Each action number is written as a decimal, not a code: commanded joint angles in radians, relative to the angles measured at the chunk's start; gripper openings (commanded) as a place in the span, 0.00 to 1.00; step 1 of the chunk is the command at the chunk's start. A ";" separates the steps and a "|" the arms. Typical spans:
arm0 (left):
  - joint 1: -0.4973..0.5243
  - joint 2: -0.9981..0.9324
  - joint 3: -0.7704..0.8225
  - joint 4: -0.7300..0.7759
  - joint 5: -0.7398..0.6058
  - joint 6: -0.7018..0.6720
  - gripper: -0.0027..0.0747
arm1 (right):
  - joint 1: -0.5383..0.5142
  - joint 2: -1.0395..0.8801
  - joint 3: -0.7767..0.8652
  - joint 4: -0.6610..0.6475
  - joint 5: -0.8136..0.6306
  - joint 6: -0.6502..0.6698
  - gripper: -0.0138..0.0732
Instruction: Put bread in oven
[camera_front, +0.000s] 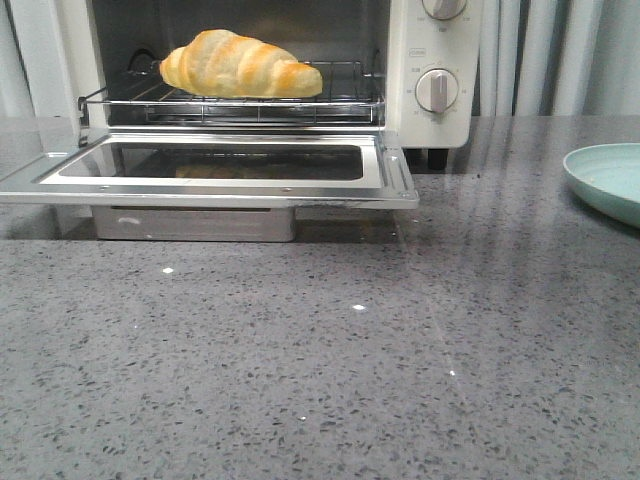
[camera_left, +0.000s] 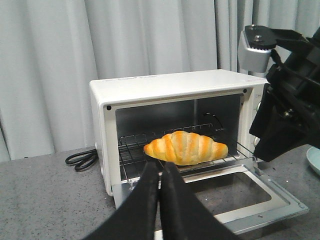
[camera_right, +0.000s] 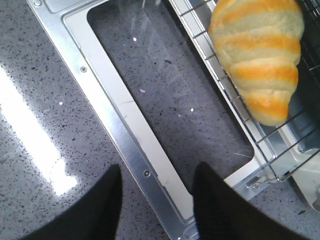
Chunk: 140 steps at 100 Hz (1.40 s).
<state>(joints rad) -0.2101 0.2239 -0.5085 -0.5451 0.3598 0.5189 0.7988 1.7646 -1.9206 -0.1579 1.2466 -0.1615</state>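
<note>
We saw the bread (camera_front: 240, 65) lying on the oven (camera_front: 435, 60) rack, upper frame; left gripper (camera_left: 160, 175) closed empty, right gripper (camera_right: 155, 190) spread, released.

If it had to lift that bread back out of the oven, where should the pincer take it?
Probably across the thick middle of the bread, coming in from the front through the open door. It lies lengthwise on the rack, its long side facing the opening, and its ends taper, so they would likely slip. The oven walls and roof block every other side.
</note>
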 joint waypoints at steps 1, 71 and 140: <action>0.000 0.011 -0.026 -0.007 -0.057 -0.025 0.01 | 0.001 -0.059 -0.031 -0.005 0.058 0.002 0.34; 0.000 0.011 -0.026 -0.014 -0.055 -0.026 0.01 | -0.001 -0.282 0.193 -0.034 -0.002 0.092 0.08; 0.000 0.011 0.022 -0.051 -0.067 -0.033 0.01 | -0.001 -0.905 0.979 -0.424 -0.331 0.593 0.08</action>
<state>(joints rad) -0.2101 0.2239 -0.4865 -0.5581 0.3621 0.4950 0.7988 0.9276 -0.9766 -0.4732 0.9849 0.3555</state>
